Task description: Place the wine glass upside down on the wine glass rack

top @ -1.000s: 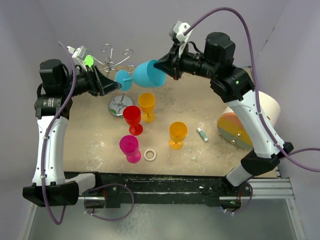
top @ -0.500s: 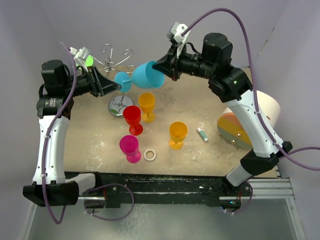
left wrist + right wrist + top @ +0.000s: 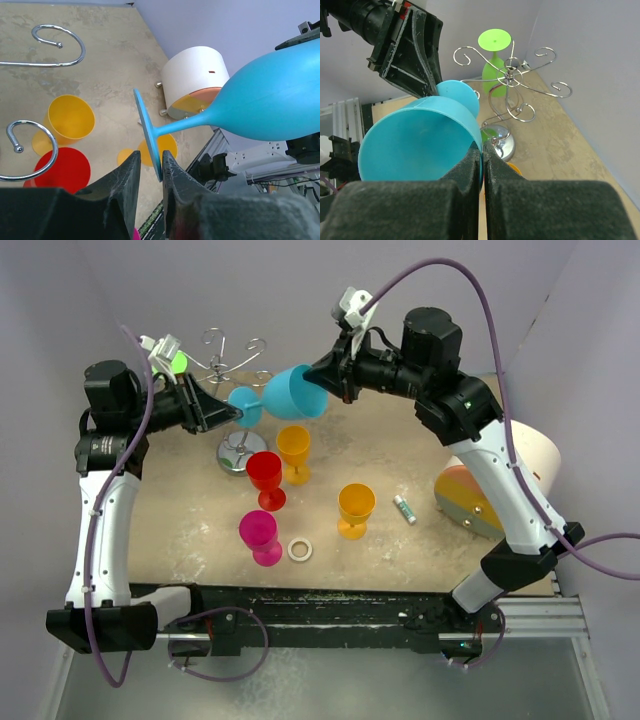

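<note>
- My right gripper holds one blue wine glass (image 3: 295,392) in the air above the tabletop (image 3: 400,455). It lies on its side, with the bowl mouth toward 3 o'clock and the foot toward 9 o'clock in the top view.
- My right gripper (image 3: 318,373) is clamped on the bowl's rim, with the blue wall pinched between its fingers.
- My left gripper (image 3: 235,412) is closing on the thin foot disc, which stands edge-on between its fingers (image 3: 131,175).
- The wine glass rack (image 3: 237,452) stands at about 10 o'clock on the tabletop. Its round base is at 6 o'clock from the blue foot, and its curled hooks are at 11 o'clock from it.
- A green glass (image 3: 495,45) hangs upside down on the rack's far side.
- Upright at 6 o'clock from the held glass are a red glass (image 3: 265,475), an orange glass (image 3: 293,448) and a pink glass (image 3: 258,532).
- A second orange glass (image 3: 356,505) stands at 3 o'clock from the red one.
- A white ring (image 3: 300,550) lies just at 3 o'clock of the pink glass.
</note>
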Available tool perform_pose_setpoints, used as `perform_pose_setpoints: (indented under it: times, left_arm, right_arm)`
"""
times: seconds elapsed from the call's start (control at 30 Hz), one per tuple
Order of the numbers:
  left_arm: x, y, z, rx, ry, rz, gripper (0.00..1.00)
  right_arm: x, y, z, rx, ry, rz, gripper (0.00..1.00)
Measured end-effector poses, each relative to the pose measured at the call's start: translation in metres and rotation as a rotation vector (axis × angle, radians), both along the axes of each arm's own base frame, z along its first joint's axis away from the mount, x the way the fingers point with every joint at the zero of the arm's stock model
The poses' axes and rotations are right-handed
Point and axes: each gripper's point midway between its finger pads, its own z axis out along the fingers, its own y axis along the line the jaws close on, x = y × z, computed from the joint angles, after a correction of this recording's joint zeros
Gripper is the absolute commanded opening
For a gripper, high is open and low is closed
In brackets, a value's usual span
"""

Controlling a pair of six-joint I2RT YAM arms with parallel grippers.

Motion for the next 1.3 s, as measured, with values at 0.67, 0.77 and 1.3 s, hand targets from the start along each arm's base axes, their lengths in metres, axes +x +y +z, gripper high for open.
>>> perform_pose_setpoints:
  times: [0.67, 0.77, 1.3]
  left_arm:
    - [-0.004, 0.011, 0.011, 0.036, -0.102, 0.081, 0.00]
    - [-0.007, 0.019, 0.015, 0.070, -0.146, 0.127, 0.00]
    - [-0.036, 0.117, 0.105, 0.634, -0.608, 0.561, 0.00]
  right_arm:
    - [0.003, -0.001, -0.009, -0.033, -0.024, -0.003, 0.75]
    - [0.001, -0.005, -0.007, -0.037, -0.035, -0.009, 0.81]
    - [-0.033, -0.053, 0.036, -0.025, -0.193, -0.059, 0.88]
